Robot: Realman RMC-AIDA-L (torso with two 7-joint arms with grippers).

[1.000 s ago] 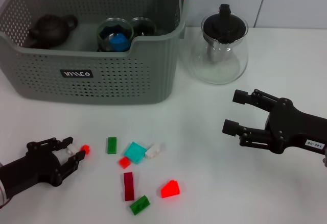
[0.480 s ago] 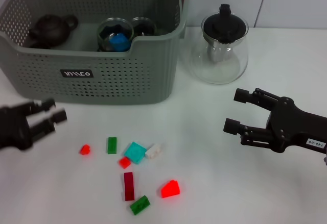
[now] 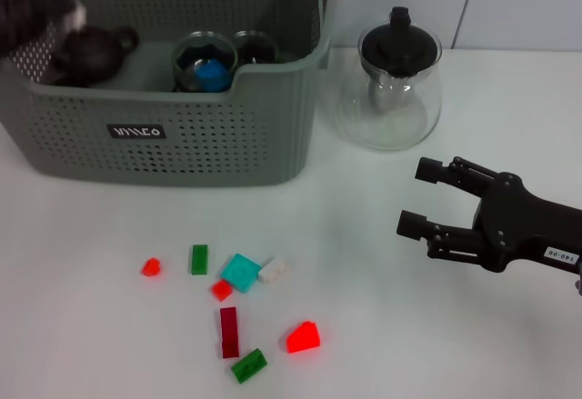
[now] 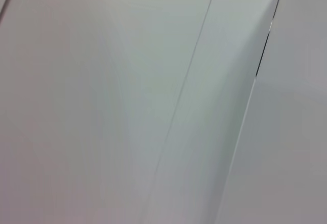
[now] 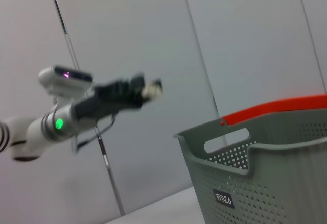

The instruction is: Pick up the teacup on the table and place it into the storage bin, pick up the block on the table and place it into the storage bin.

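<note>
My left gripper (image 3: 41,8) hangs raised at the upper left of the head view, a pale piece pinched at its fingertips in the right wrist view. My right gripper (image 3: 429,201) hovers at the right edge, jaws spread wide, nothing held.

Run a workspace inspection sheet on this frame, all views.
Surface: white table, flat.
Job's things: storage bin at the far left holds a dark teapot and two glass cups, one with something blue inside. Eight loose blocks lie scattered on the table in front of the bin.
Clutter: glass teapot to the right of the bin, lid on.
Grippers: left gripper is raised near the bin's far left corner, with a pale block at its tip. Right gripper is over the table's right side, jaws open and empty.
Cables: a dark cable hangs at the left arm's wrist.
Surroundings: pale wall panels.
</note>
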